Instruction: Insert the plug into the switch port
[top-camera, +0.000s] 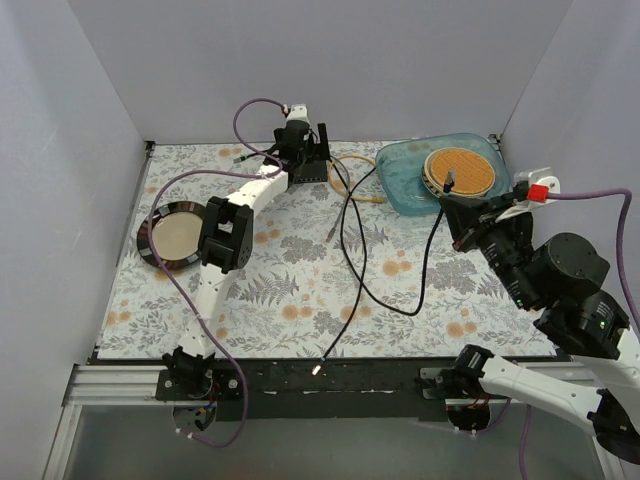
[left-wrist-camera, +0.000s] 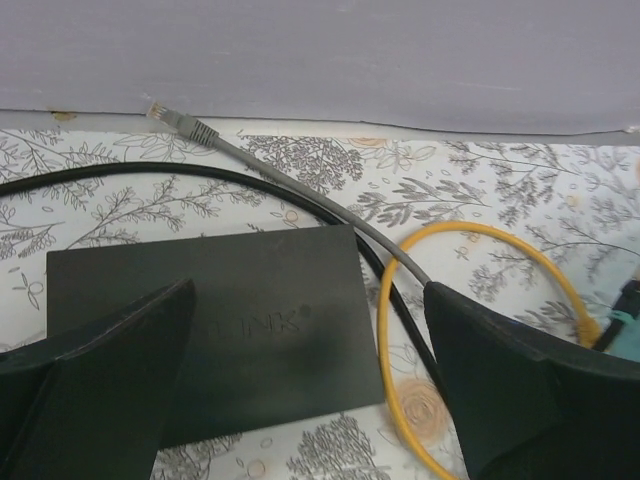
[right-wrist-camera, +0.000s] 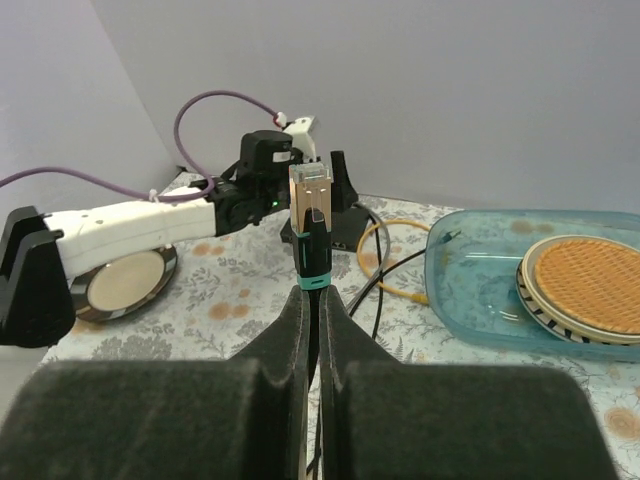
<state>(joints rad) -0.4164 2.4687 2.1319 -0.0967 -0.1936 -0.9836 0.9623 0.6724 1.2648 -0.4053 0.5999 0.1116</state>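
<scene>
The plug, a clear connector on a black boot with teal bands, stands upright out of my right gripper, which is shut on the boot. From above, this gripper hangs by the blue tray with the plug pointing to the back. The flat black switch lies at the back wall. My left gripper is open, with its left finger over the switch and its right finger off to the right of it. The switch lies under that gripper. In the right wrist view the switch is small and I cannot make out a single switch port.
A blue tray at the back right holds a wicker-topped plate. A dark plate lies at the left. A yellow cable, a grey cable with a loose plug and a long black cable trail beside the switch.
</scene>
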